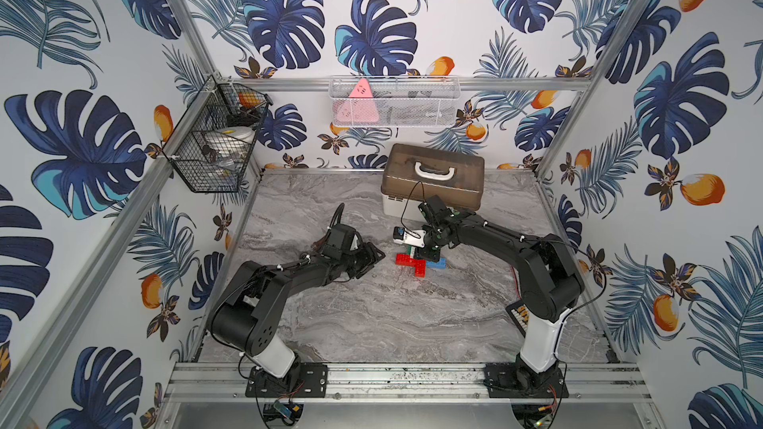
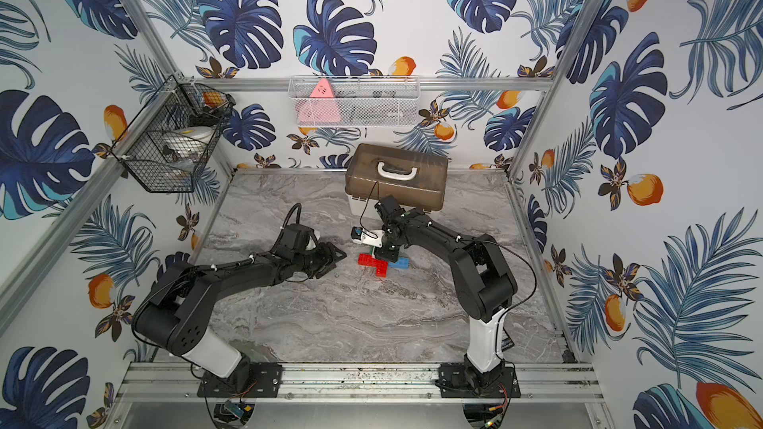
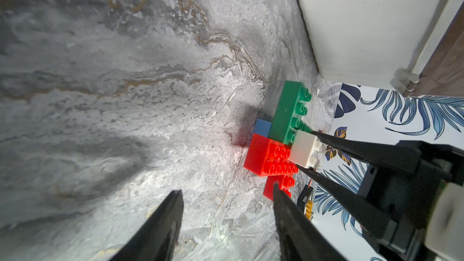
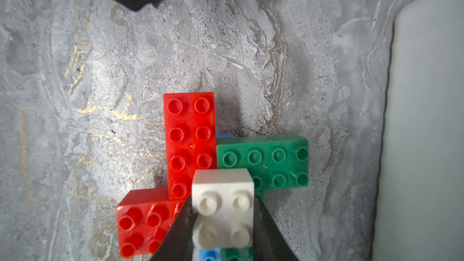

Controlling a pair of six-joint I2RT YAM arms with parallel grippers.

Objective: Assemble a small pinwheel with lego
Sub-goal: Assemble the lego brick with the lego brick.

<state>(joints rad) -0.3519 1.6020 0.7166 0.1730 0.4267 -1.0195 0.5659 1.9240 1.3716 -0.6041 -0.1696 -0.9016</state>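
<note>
White brick [image 4: 223, 212] in right hand [image 4: 223, 200], box [image 1: 433, 177] lidded

The pinwheel [image 4: 190, 146] lies flat, red, green, blue arms, white brick [image 4: 223, 212] at centre.

I can read no words, brands or numbers anywhere here. The pink triangle [image 1: 360, 94] carries small dark marks, too small to read.

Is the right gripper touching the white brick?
Touching. The right wrist view shows the right gripper clamping the white brick, a finger against each side.
</note>
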